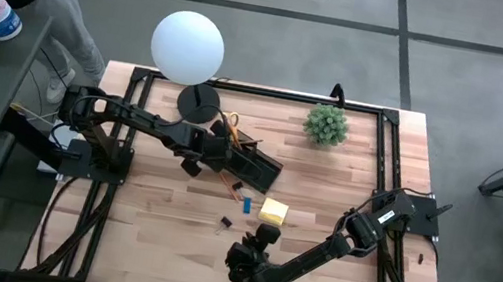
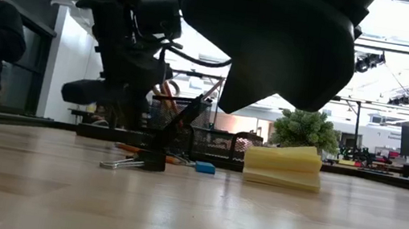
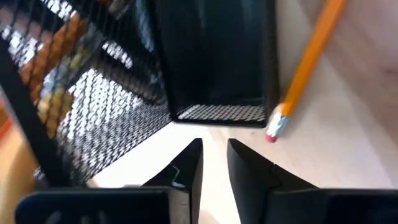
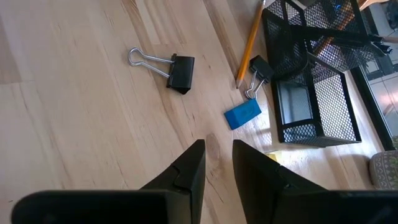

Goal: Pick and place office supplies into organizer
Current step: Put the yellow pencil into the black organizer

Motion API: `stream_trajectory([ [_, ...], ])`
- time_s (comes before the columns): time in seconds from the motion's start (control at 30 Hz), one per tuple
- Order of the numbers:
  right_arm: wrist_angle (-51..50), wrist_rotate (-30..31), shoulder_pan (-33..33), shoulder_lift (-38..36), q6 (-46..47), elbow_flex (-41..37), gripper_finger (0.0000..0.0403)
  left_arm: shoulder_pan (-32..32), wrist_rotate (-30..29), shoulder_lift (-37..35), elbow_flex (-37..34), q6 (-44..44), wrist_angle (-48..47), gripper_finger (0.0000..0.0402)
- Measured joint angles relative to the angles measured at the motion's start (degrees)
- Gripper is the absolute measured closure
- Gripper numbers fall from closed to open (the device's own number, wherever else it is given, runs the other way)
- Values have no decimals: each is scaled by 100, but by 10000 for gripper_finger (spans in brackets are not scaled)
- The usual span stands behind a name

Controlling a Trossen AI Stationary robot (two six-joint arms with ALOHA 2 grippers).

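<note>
Two grippers are mine: my left gripper (image 3: 214, 165), fingers slightly parted and empty, faces the black mesh organizer (image 1: 250, 164) mid-table. My right gripper (image 4: 217, 165), likewise empty, hovers near the front edge. Its wrist view shows two black clips (image 4: 174, 68), blue eraser (image 4: 242, 114), pencil (image 4: 250, 42).

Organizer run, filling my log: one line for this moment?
left gripper: open, at organizer | right gripper: open, empty, above table | pencil beside organizer | clip loose

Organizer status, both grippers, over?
Left gripper at organizer, slightly open, empty. Right gripper empty, hovering over table, jaws narrowly apart. Pencil, blue eraser, binder clip still loose.
</note>
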Motion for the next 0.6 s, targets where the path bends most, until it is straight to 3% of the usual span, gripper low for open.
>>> stream_trajectory([
  [0.1,0,1,0,0,0,0,325,-4,-248,-1,0,-153,7,326],
  [0.33,-2,1,0,0,0,0,325,7,-204,-96,0,-931,-376,312],
  [0.6,-23,1,0,0,-44,0,325,126,910,-410,2,-585,-810,312],
])
